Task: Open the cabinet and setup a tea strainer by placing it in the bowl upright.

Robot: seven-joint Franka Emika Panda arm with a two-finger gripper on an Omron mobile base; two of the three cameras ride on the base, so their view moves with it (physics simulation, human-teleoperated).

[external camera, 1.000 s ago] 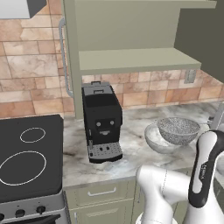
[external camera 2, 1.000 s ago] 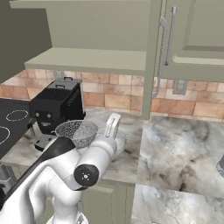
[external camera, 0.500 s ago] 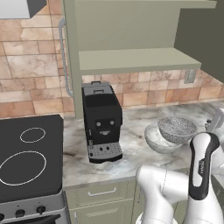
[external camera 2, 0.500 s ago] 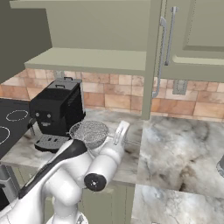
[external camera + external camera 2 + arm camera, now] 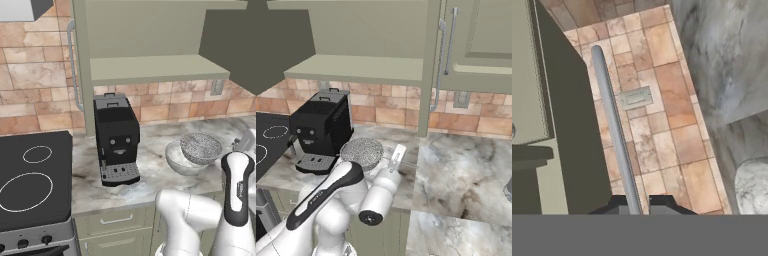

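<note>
White arm links crowd the bottom of both base views, and from here I see my gripper (image 5: 635,204) in the hand view with its two dark tips barely apart on either side of a silver handle bar (image 5: 614,127); I cannot tell whether they press on it. Past the arm, the tea strainer (image 5: 201,148) sits in the bowl (image 5: 176,159) on the marble counter (image 5: 150,170), open side up as far as I can tell, just right of the black coffee machine (image 5: 117,138). Beyond them runs the brick-tile wall (image 5: 35,95) with an outlet plate (image 5: 461,99). Above, the cabinet (image 5: 150,35) stands open, its plain shelf (image 5: 155,67) bare, doors swung wide.
</note>
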